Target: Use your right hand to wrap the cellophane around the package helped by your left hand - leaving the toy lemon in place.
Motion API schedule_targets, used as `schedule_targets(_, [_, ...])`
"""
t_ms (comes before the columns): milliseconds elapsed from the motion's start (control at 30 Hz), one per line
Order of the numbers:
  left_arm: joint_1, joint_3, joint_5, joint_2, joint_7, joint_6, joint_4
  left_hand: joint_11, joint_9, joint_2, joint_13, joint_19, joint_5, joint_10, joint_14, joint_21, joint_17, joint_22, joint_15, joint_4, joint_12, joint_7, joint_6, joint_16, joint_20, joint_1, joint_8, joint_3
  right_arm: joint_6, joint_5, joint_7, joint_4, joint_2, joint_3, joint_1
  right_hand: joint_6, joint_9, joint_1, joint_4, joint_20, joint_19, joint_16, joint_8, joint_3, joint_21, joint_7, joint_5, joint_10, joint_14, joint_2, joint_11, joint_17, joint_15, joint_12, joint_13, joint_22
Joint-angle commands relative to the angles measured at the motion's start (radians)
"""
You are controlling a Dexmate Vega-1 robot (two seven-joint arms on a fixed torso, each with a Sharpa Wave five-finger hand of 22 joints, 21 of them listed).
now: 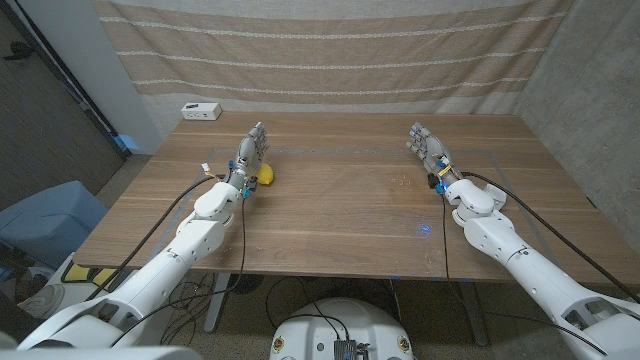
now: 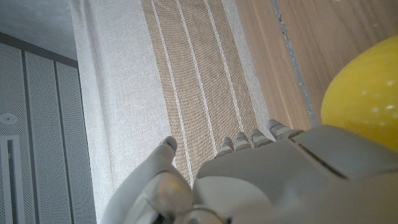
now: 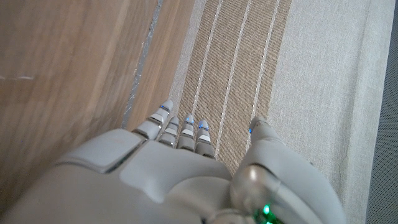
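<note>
My left hand (image 1: pixel 251 156) stands with fingers spread, holding nothing, just beside the toy lemon (image 1: pixel 266 175). My right hand (image 1: pixel 428 150) is also spread and empty. I see no cellophane or package; a careless left move could push the lemon.

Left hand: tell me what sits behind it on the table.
A toy lemon lies right beside the left hand, on its inner side, partly covered by the hand. The left wrist view shows its yellow surface close up. Whether they touch cannot be told.
</note>
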Motion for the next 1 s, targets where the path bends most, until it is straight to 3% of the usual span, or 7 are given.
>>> schedule_targets(33, [-0.009,0.040,0.223,0.042,0.126,-0.074,-0.011,-0.003,0.003,0.069,0.004,-0.149,0.004,-0.264,-0.285,0.005,-0.001,0.003,-0.003,-0.008,0.016,-0.004,-0.235,0.011,-0.074,0.014,0.016,0.007,0.021,-0.045,-0.046,-0.025,-0.014,0.002,-0.016,0.004,0.003,0.013,-0.007,0.010,0.000,0.000,0.006,0.008,0.000,0.002,0.006,0.006,0.004,0.002,0.004,0.000,0.006,0.003,0.004,0.001])
schedule_targets(200, [-0.019,0.068,0.440,0.079,0.254,-0.117,-0.030,-0.021,0.003,0.064,0.002,-0.037,-0.007,-0.098,-0.155,0.029,-0.007,-0.003,-0.020,-0.058,0.057,-0.029,-0.072,0.026,-0.019,0.072,0.044,0.024,0.020,-0.105,-0.111,-0.074,-0.040,0.004,-0.032,0.029,0.004,0.020,-0.013,0.024,-0.001,0.000,0.013,0.012,-0.003,-0.020,0.006,0.015,0.007,0.006,0.013,0.000,0.023,0.004,0.004,0.001])
schedule_targets(233, [-0.020,0.076,0.527,0.093,0.309,-0.117,-0.044,-0.043,0.003,0.063,0.002,-0.026,-0.010,-0.069,-0.137,0.029,-0.008,-0.004,-0.021,-0.070,0.061,-0.038,-0.045,0.024,-0.013,0.085,0.045,0.029,0.021,-0.127,-0.130,-0.091,-0.051,0.005,-0.038,0.033,0.004,0.024,-0.016,0.032,0.005,0.000,0.014,0.015,-0.002,-0.023,0.006,0.019,0.010,0.007,0.015,0.000,0.027,0.004,0.004,0.001])
schedule_targets(400, [-0.032,0.096,0.677,0.113,0.389,-0.130,-0.053,-0.016,0.003,0.062,0.000,0.033,-0.022,0.061,-0.039,0.027,-0.009,-0.005,-0.014,-0.129,0.070,-0.044,0.101,0.021,0.022,0.151,0.050,0.045,0.004,-0.174,-0.178,-0.140,-0.077,0.009,-0.055,0.058,0.005,0.042,-0.031,0.058,0.030,0.007,0.017,0.027,0.004,-0.032,0.007,0.035,0.039,0.013,0.034,0.001,0.057,0.006,0.005,0.003])
schedule_targets(500, [-0.048,0.114,0.777,0.126,0.436,-0.144,-0.049,-0.014,0.004,0.063,0.000,0.079,-0.027,0.092,0.004,0.036,-0.009,-0.005,0.002,-0.154,0.066,-0.029,0.161,0.022,0.012,0.178,0.051,0.051,-0.007,-0.209,-0.213,-0.176,-0.096,0.014,-0.071,0.071,0.005,0.054,-0.039,0.066,0.036,0.011,0.019,0.035,0.004,-0.036,0.009,0.048,0.057,0.017,0.035,0.002,0.066,0.009,0.005,0.004])
schedule_targets(633, [-0.075,0.143,0.888,0.151,0.457,-0.147,-0.055,0.001,0.005,0.070,0.000,0.126,-0.029,0.140,0.069,0.044,-0.008,-0.003,0.024,-0.186,0.065,-0.020,0.221,0.026,0.037,0.215,0.049,0.063,-0.039,-0.254,-0.265,-0.242,-0.131,0.029,-0.105,0.086,0.006,0.069,-0.048,0.074,0.045,0.015,0.021,0.048,0.006,-0.038,0.013,0.064,0.072,0.024,0.036,0.003,0.065,0.012,0.006,0.004])
schedule_targets(1000, [-0.120,0.197,1.067,0.204,0.470,-0.161,-0.084,0.008,0.008,0.079,0.001,0.184,-0.019,0.216,0.156,0.055,-0.008,0.000,0.016,-0.232,0.065,-0.029,0.323,0.027,0.085,0.272,0.051,0.084,-0.141,-0.348,-0.354,-0.384,-0.216,0.067,-0.183,0.103,0.007,0.088,-0.056,0.074,0.053,0.015,0.021,0.064,0.005,-0.042,0.018,0.079,0.082,0.032,0.031,0.005,0.062,0.013,0.006,0.005])
